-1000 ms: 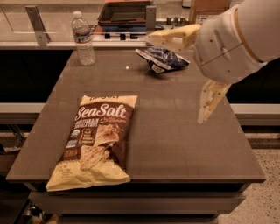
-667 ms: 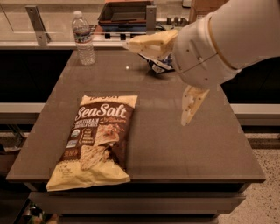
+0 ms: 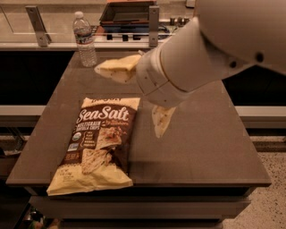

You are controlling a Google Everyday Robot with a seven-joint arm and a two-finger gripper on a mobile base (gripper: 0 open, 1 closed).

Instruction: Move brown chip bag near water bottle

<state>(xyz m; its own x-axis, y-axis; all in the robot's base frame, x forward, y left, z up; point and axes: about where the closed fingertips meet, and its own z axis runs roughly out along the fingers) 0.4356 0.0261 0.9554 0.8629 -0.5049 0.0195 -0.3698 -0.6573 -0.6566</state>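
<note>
1. Brown chip bag (image 3: 100,143) lies flat at near-left of worktop (image 3: 210,147), ungrasped.
2. Gripper (image 3: 129,100) hovers over the bag's far end, spread wide and empty, probably positioned to straddle it.
3. Water bottle (image 3: 85,39) stands upright at far-left edge, well apart from the bag.

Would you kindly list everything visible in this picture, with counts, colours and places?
chip bag: one, brown with cream ends, flat on the table's front left.
water bottle: one, clear with a white cap, upright at the table's back left.
table: one, dark grey-brown, centre.
tray: one, dark, behind the table.
posts: two, silvery, along the back ledge.
arm: one, white, reaching in from the upper right.
gripper: one, cream, open, over the table by the bag's top right corner.
</note>
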